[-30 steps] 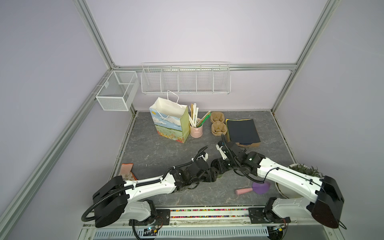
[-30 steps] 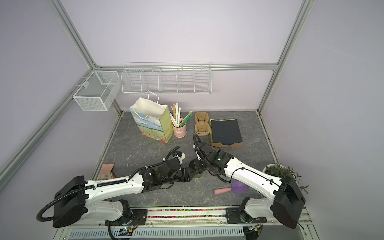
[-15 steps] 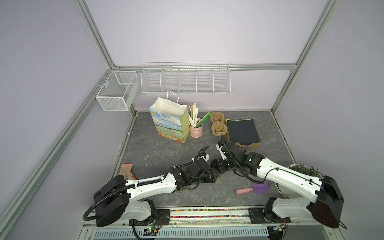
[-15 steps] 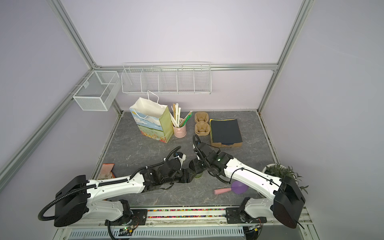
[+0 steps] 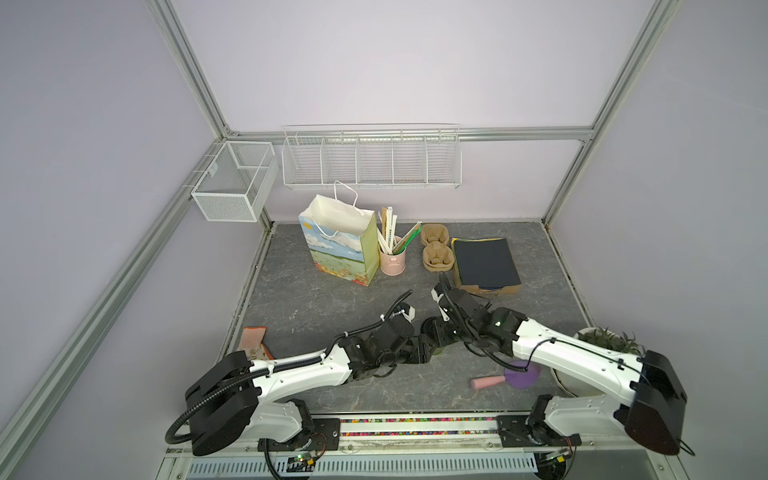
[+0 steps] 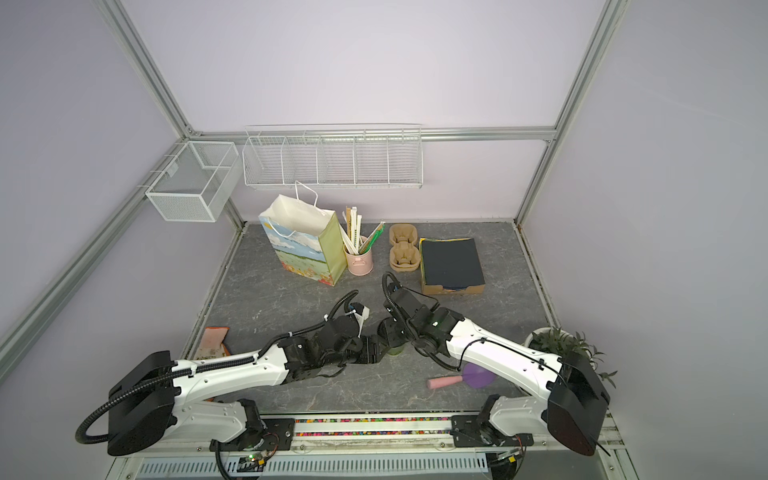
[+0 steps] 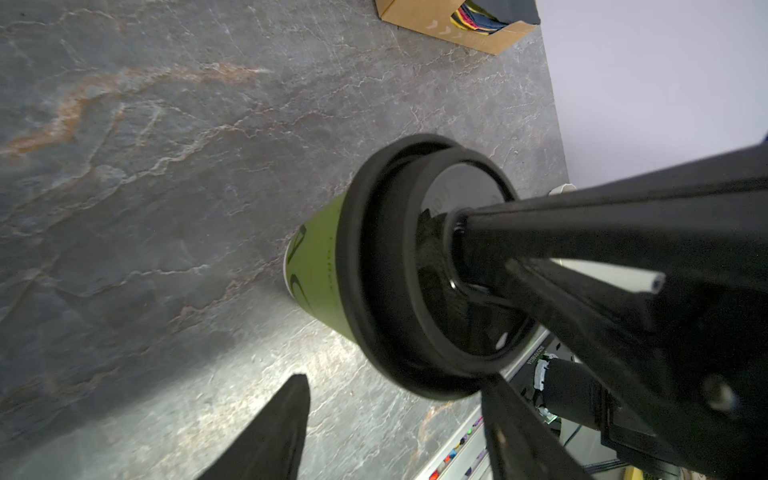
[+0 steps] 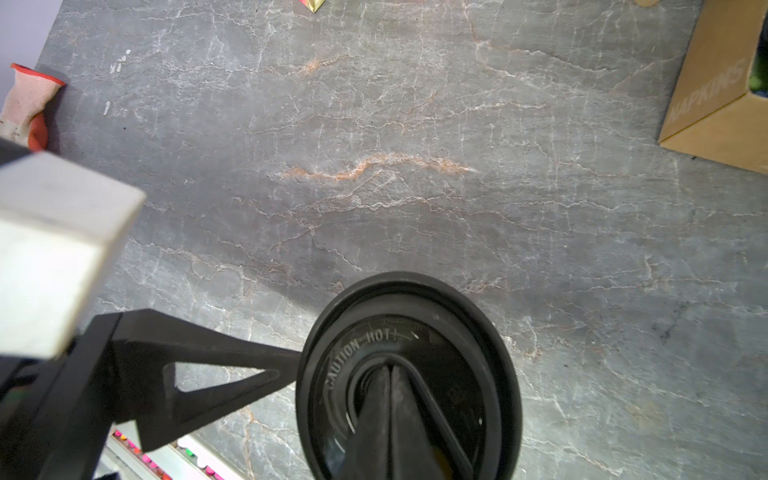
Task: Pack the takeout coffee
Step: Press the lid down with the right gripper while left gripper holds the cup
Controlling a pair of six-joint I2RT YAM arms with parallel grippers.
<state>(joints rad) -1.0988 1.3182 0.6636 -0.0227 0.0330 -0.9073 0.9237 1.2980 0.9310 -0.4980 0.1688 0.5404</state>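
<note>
The takeout coffee (image 5: 437, 351) (image 6: 395, 351) stands upright near the table's front middle, a green paper cup (image 7: 320, 270) with a black lid (image 8: 457, 332) on it. My right gripper (image 8: 388, 372) (image 5: 441, 332) is shut, its joined tips resting in the lid's central recess from above. My left gripper (image 7: 395, 380) (image 5: 424, 347) reaches in low from the left and is open around the cup. One finger (image 7: 286, 419) stands clear of the cup's side. The other finger (image 8: 232, 361) meets the lid's rim.
At the back stand an open paper bag (image 5: 338, 249), a pink bucket of straws (image 5: 392, 264), cardboard cup carriers (image 5: 435, 249) and a napkin box (image 5: 484, 262). A purple paddle with a pink handle (image 5: 519, 374) and a potted plant (image 5: 602, 340) are front right, an orange cloth (image 5: 253, 340) front left.
The left gripper's jaws have drawn in slightly around the cup. The right gripper stays shut on the lid, and the cup has not moved.
</note>
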